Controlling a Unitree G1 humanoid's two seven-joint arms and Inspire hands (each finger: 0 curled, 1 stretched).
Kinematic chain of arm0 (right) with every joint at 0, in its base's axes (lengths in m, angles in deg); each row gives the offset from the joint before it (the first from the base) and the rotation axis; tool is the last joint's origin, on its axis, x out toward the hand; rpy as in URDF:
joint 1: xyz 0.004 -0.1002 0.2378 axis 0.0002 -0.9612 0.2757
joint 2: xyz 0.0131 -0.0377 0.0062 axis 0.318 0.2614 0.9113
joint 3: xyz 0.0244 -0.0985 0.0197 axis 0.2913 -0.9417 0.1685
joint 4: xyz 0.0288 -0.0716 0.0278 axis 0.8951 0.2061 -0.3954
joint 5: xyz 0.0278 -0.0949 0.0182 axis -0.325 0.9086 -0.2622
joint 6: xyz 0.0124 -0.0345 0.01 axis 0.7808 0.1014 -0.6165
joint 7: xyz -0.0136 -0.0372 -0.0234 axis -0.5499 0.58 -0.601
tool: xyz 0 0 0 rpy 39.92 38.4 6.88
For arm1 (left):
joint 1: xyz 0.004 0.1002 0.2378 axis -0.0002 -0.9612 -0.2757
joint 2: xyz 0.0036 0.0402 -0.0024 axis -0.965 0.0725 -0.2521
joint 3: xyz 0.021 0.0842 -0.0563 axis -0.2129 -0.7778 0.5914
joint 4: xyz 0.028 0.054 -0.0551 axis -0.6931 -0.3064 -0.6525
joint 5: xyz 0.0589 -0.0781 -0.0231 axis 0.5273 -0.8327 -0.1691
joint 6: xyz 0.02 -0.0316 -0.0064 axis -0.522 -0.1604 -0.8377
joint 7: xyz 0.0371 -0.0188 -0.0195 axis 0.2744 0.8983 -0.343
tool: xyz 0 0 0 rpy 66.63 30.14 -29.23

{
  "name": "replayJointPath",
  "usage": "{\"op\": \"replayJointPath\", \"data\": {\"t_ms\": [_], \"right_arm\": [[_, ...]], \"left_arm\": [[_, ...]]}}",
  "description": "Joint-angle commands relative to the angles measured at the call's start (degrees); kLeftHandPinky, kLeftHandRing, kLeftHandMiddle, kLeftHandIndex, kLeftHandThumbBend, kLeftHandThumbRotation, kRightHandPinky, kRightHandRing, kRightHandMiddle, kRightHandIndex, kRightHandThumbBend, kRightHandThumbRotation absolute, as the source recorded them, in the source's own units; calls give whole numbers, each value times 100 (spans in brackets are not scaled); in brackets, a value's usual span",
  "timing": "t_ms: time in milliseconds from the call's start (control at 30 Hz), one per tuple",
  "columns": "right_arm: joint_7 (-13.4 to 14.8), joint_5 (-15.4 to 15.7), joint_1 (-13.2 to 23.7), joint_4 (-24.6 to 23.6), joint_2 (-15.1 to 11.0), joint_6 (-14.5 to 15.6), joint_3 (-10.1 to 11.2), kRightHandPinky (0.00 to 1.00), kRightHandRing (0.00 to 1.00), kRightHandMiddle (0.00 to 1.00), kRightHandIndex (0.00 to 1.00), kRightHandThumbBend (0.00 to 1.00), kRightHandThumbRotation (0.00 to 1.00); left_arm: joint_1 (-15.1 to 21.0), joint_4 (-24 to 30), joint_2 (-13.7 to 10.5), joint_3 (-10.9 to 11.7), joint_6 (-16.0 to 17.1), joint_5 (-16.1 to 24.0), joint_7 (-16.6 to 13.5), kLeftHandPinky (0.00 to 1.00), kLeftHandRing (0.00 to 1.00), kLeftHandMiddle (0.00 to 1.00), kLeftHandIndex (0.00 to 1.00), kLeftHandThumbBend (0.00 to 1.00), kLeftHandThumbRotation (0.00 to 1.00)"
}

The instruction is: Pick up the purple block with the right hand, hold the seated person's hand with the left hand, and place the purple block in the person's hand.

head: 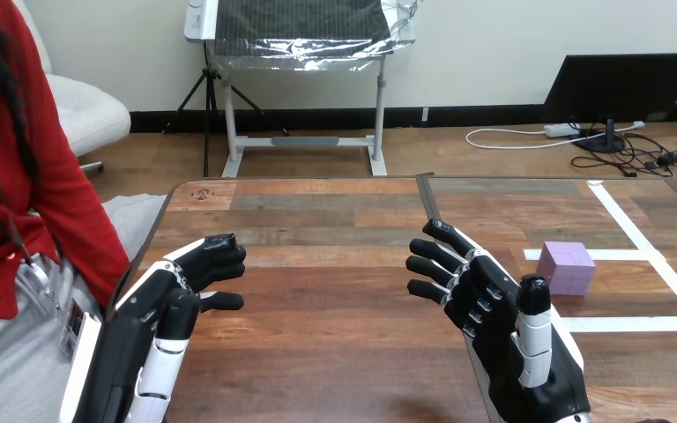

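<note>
The purple block (pixel 566 268) rests on the wooden table (pixel 317 220) at the right, inside a square of white tape. My right hand (pixel 494 317) hovers just left of it, palm turned inward, fingers stretched out and holding nothing. My left hand (pixel 172 304) is raised over the table's left edge with its fingers loosely bent and nothing in them. The person sits at the left side of the table, their arm in a red sleeve (pixel 70 220) hanging beside the table edge; their hand is hidden.
White tape lines (pixel 635 233) mark a square on the right part of the table. A dark seam (pixel 427 203) splits the tabletop into two panels. The table's left edge lies close to the person's lap.
</note>
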Motion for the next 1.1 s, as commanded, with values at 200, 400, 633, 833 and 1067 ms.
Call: {"op": "replayJointPath", "data": {"t_ms": [200,400,633,833,1067], "right_arm": [[-26,-8,327,-227,-38,22,36,80,85,84,87,100,100],[-67,-5,486,-52,-63,24,71,81,86,85,87,100,100],[-31,136,888,385,-159,-27,174,82,85,86,87,100,100],[-26,354,1533,1171,-378,-192,320,86,86,87,88,100,100],[141,756,2459,2291,-792,-333,420,92,91,90,91,99,100]], "left_arm": [[385,177,63,32,-13,-89,24,63,75,75,72,59,90],[400,200,73,36,-79,-75,0,63,76,75,72,59,90],[437,217,74,43,-121,-52,-10,63,75,75,72,59,90],[472,241,76,49,-178,-17,-31,61,75,75,72,59,90],[541,171,65,87,-117,80,-53,60,74,74,72,58,92]]}}
